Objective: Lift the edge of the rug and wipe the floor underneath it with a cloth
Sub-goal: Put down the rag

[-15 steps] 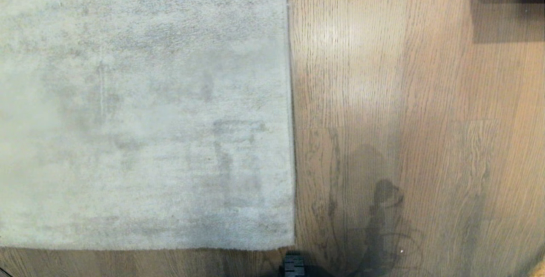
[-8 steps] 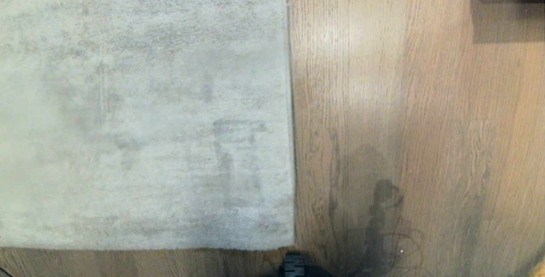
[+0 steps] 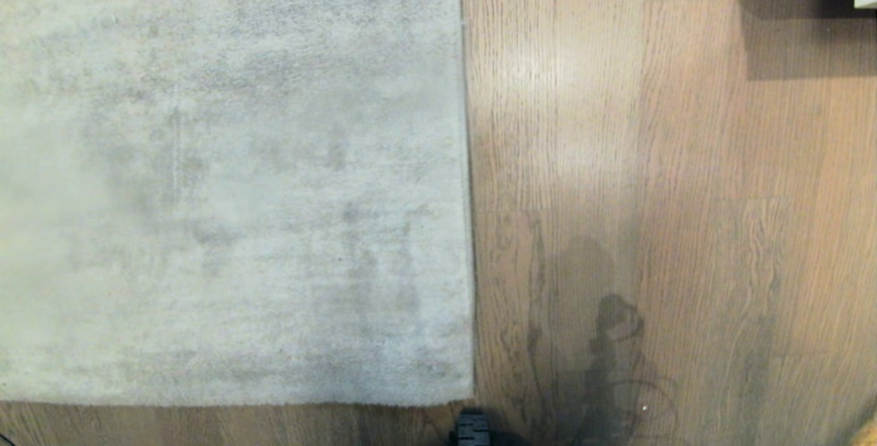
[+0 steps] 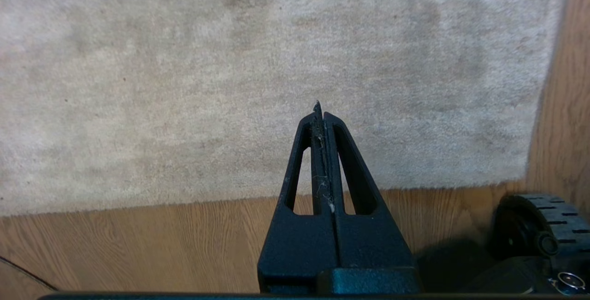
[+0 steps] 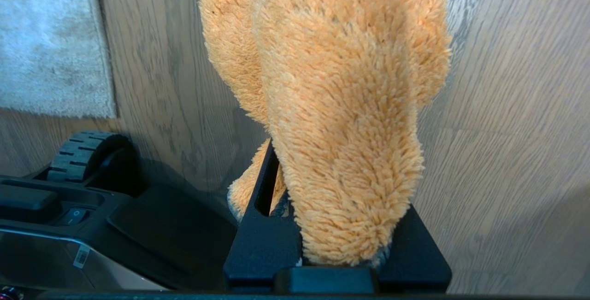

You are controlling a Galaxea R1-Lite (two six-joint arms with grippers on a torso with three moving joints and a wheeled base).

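— Down by the robot's base, the rug (image 3: 233, 179) lies flat, its near corner just ahead of the front wheel (image 3: 473, 429). Neither arm reaches into the view from its head.

— Where's the cloth (image 5: 341, 106)?

— Pinched in the right end effector (image 5: 336, 226). The fluffy orange-tan rag spills up out of the jaws and hangs over bare floor (image 3: 685, 227), off to the right of the rug, well apart from it.

— And the left end effector (image 4: 321, 115)?

— Pressed together, nothing in it, a few stray fibres stuck along the seam. It points out over the rug's near border, with a strip of floor beneath it.

— So nothing's lifted yet.

— No, the rug edge (image 3: 468, 158) sits tight on the wood along its whole right side. I'd say the first job is the left one's: spread the jaws, come in low, and slide one finger under the border rather than pinching the pile from above.

— The corner looks easiest.

— Agreed, it should peel with least weight. Lift it high enough to expose the boards, hold it, then bring the cloth across flat so the rag, not the plastic, rubs the floor.
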